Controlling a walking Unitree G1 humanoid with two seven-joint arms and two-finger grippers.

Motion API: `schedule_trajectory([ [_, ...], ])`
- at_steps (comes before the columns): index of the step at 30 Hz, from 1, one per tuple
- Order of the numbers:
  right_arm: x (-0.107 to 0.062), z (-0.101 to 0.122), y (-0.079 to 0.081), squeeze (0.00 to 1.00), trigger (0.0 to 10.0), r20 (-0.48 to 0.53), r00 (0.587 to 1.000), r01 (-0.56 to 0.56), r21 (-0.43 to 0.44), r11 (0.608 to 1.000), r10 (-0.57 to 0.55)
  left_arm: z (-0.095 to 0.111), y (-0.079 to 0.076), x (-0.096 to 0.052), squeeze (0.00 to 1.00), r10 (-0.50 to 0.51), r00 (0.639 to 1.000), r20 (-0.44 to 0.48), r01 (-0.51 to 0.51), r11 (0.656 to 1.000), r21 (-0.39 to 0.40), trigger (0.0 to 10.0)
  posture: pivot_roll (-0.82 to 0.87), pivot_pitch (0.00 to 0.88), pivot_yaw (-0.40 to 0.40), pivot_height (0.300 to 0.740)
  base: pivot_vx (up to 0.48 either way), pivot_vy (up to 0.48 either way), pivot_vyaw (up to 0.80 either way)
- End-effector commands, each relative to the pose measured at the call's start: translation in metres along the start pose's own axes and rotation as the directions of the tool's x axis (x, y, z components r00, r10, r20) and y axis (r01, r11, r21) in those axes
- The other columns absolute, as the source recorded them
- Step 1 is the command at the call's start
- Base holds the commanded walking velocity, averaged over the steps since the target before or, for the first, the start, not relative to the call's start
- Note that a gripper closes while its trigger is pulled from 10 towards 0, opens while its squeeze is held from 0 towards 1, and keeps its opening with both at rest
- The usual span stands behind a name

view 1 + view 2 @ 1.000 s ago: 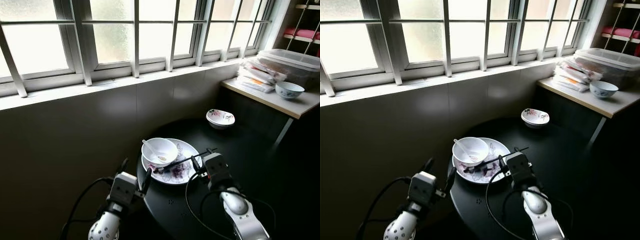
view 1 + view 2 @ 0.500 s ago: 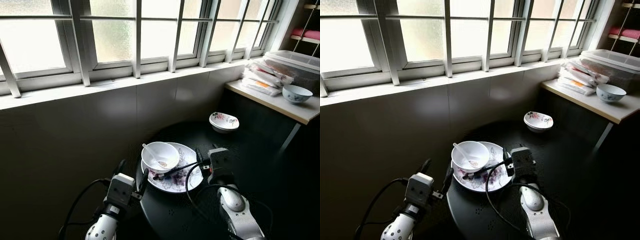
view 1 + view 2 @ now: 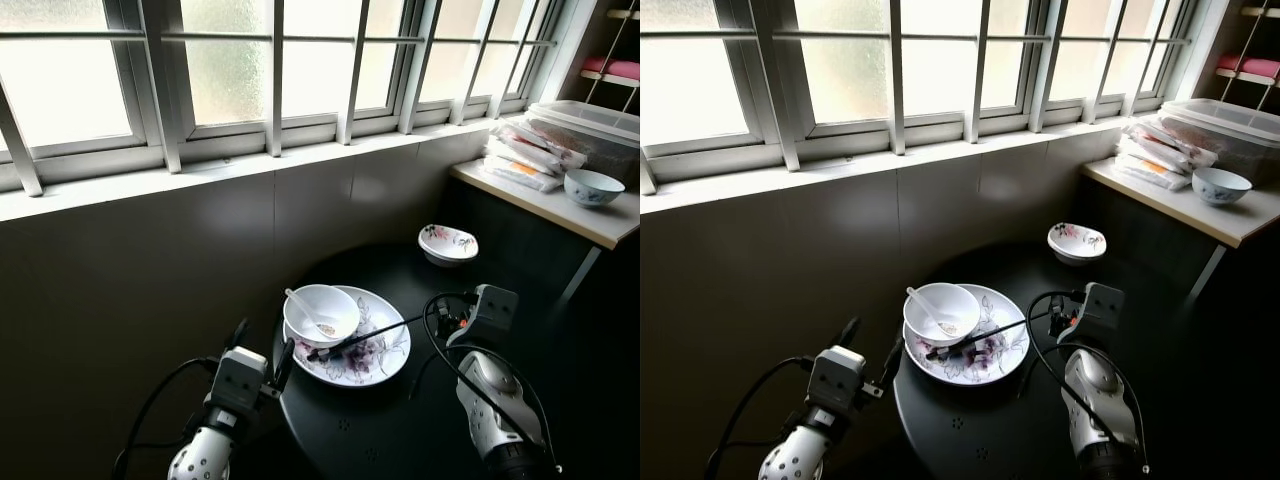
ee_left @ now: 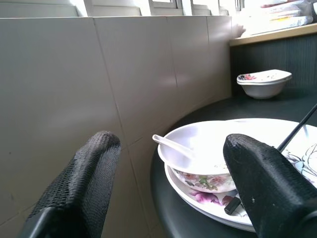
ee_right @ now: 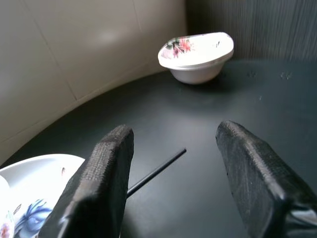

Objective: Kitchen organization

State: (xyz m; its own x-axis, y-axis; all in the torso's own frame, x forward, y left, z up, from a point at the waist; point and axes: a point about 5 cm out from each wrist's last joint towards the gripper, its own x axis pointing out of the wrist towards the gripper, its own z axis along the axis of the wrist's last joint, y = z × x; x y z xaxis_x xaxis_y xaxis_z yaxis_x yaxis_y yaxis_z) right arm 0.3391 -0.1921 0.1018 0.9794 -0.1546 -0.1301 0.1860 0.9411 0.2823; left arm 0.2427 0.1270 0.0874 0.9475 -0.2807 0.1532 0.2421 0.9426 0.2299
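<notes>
Round and black, the table [image 3: 420, 440] fills the lower centre of the head views, under a tiled wall and a barred window.

Nearest you, at lower left, the left gripper [image 3: 262, 352] hovers at the table's edge. Its fingers [image 4: 257, 183] are spread wide and hold nothing; through its wrist camera they frame the white bowl [image 3: 322, 312]. At lower right, the right gripper [image 5: 171, 198] also stands open and empty above the bare tabletop. You can see the free end of the chopsticks [image 3: 375, 332] lying between its fingers without touching either.

In the middle ground, the bowl sits on the left part of the flowered plate [image 3: 385, 355] with a white spoon [image 3: 304, 305] resting inside it. The chopsticks run from the plate's front rim out over the table toward the right gripper. Farther, toward the upper right, a small flowered bowl [image 3: 447, 243] stands well apart from the plate. Beyond it is the side counter [image 3: 560, 205] with another bowl [image 3: 593, 186] and packets.

By judgement, you are at the approach step of clearing the dishes, with nothing grasped yet. Your next move calls for lowering the right gripper around the chopsticks' end, then pinching without dragging them across the plate.
</notes>
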Motion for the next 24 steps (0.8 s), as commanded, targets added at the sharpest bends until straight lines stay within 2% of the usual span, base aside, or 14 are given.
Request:
schedule_trajectory([
  [1,0.004,-0.003,-0.003,0.0,10.0,-0.053,0.999,0.014,0.078,0.997,-0.01,0.0,0.0,0.001,0.0,-0.001,1.0,0.003,0.001,1.0,0.0,10.0,0.05,0.0,-0.075,0.74,0.0,0.0,0.0],
  [4,0.007,-0.004,-0.003,0.0,10.0,-0.086,0.996,0.017,0.135,0.991,-0.005,0.0,0.0,0.001,0.0,-0.001,1.0,0.003,0.001,1.0,-0.001,10.0,0.05,0.0,-0.075,0.74,0.0,0.0,0.0],
  [6,0.012,-0.006,-0.002,0.0,10.0,-0.136,0.991,0.022,0.232,0.973,0.01,0.0,0.0,0.001,0.0,-0.001,1.0,0.001,0.001,1.0,0.001,10.0,0.05,0.0,-0.074,0.74,0.0,0.0,0.0],
  [9,0.015,-0.006,-0.001,0.0,10.0,-0.153,0.988,0.017,0.265,0.964,0.025,0.0,0.0,0.001,0.0,-0.001,1.0,0.002,0.001,1.0,0.001,10.0,0.05,0.0,-0.073,0.74,0.0,0.0,0.0],
  [12,0.021,-0.008,0.001,0.0,10.0,-0.21,0.977,0.036,0.343,0.939,0.039,-0.001,0.0,0.001,0.0,-0.003,1.0,-0.002,0.003,1.0,0.002,10.0,0.06,0.0,-0.074,0.74,0.0,0.0,0.0],
  [17,0.023,-0.013,0.001,0.0,10.0,-0.244,0.969,0.052,0.37,0.927,0.043,-0.001,0.0,0.001,0.0,-0.001,1.0,-0.003,0.001,1.0,0.002,10.0,0.06,0.0,-0.074,0.74,0.0,0.0,0.0],
  [20,0.024,-0.02,0.004,0.0,10.0,-0.293,0.955,0.077,0.416,0.906,0.053,-0.001,0.0,0.002,0.0,-0.002,1.0,-0.008,0.002,1.0,0.004,10.0,0.07,0.0,-0.074,0.74,0.0,0.0,0.0],
  [24,0.027,-0.019,0.007,0.0,10.0,-0.3,0.952,0.073,0.44,0.895,0.069,-0.001,0.0,0.002,0.0,-0.001,1.0,-0.008,0.001,1.0,0.005,10.0,0.08,0.0,-0.075,0.74,0.0,0.0,0.0],
])
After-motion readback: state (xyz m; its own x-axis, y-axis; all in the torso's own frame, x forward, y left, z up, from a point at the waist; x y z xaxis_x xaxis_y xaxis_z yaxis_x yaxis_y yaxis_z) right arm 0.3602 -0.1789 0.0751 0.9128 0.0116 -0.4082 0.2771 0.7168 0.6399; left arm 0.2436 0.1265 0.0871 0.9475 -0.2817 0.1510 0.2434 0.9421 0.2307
